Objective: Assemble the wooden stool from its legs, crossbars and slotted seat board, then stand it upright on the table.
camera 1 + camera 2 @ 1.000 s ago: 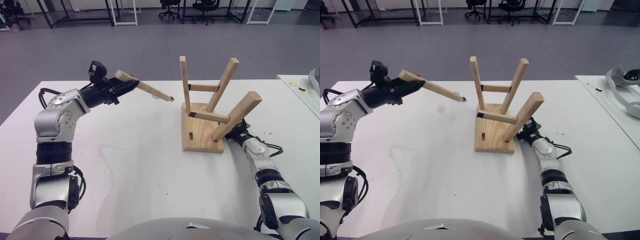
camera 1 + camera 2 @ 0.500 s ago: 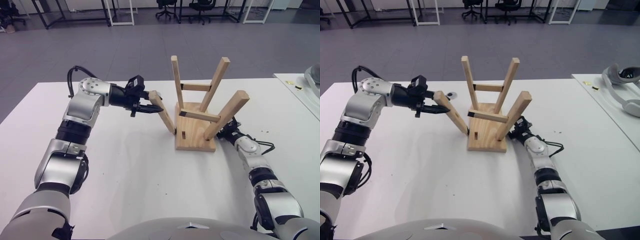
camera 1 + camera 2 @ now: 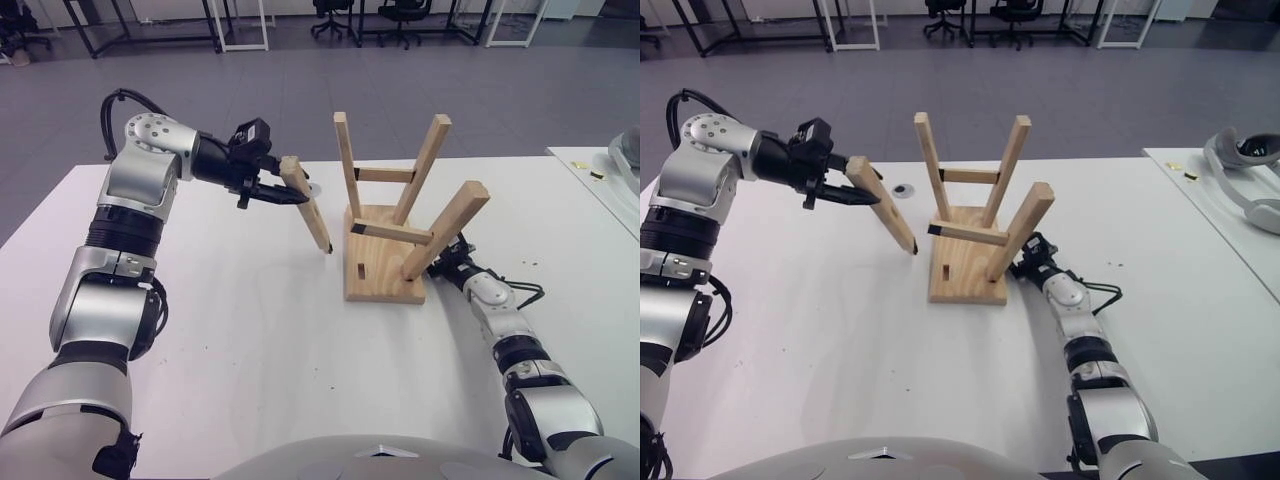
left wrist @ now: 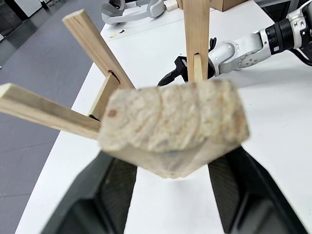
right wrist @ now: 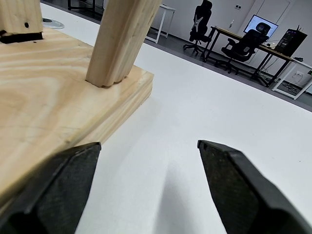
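The stool stands upside down: its seat board (image 3: 383,287) lies flat on the white table (image 3: 250,330) with three legs (image 3: 343,160) pointing up. One crossbar joins the back two; another sticks out from the front one, its left end free. An empty slot (image 3: 360,270) shows at the board's near left corner. My left gripper (image 3: 290,195) is shut on a fourth wooden leg (image 3: 312,215), held slanting, its lower tip just left of the board and above the table. The leg's cut end (image 4: 173,126) sits between my left fingers (image 4: 109,195). My right gripper (image 5: 146,195) is open at the board's right corner (image 5: 73,97), low over the table.
A small metal disc (image 3: 903,190) lies on the table behind the held leg. A side table at the right carries a white headset (image 3: 1245,175). Bare tabletop stretches in front of the stool and to its left. Office chairs and desks stand far behind.
My left arm swung the leg from the far left over to the stool and tipped it downward. In the last half second it drew slightly up and away from the board. My right arm moved a little to the left, and the stool shifted with it.
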Available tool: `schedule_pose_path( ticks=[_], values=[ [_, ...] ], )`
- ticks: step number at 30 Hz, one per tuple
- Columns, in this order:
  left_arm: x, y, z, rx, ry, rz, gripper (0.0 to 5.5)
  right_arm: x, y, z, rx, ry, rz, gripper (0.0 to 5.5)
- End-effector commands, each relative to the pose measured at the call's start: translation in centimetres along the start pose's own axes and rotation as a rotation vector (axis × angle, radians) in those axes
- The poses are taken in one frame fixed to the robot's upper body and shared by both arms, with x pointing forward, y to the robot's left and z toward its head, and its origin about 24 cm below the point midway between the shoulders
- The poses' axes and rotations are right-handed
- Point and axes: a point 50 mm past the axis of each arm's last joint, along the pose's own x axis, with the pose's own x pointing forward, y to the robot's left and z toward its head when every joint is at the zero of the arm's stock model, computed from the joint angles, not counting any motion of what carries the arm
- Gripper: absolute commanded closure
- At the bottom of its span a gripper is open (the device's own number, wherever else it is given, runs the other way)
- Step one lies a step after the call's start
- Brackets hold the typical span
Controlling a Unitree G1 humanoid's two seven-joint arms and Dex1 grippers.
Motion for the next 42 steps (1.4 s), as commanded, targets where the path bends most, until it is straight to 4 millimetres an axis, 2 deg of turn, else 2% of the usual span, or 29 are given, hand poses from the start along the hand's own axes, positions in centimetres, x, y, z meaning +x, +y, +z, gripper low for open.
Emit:
schedule_pose_path(
  ticks=[1,18,26,31,34,38,42],
  values=[
    [0.5,-0.3,0.6,0.023,-0.013,-0.037,3.47,-0.9,1.9,-3.1,0.025,0.143,0.062,1.77],
    [3.7,-1.7,-0.2,-0.065,-0.100,-0.083,3.47,-0.5,-0.3,-2.2,0.023,0.142,0.007,1.77],
    [3.8,-2.5,-0.4,-0.047,-0.052,-0.135,3.47,-0.5,-0.4,-2.3,0.026,0.140,-0.001,1.77],
    [3.6,-1.9,-0.4,-0.027,-0.010,-0.108,3.47,-0.5,-0.4,-2.3,0.027,0.140,0.001,1.77],
    [4.4,-1.6,-0.6,-0.015,0.007,-0.108,3.47,-0.5,0.0,-2.3,0.032,0.133,0.016,1.77],
    [5.8,-1.2,-0.6,-0.016,0.014,-0.144,3.47,-0.3,1.8,-2.2,0.038,0.110,0.085,1.77],
    [6.3,-0.6,0.0,-0.016,-0.001,-0.156,3.47,-0.6,3.9,-2.4,0.046,0.093,0.193,1.77]
  ],
)
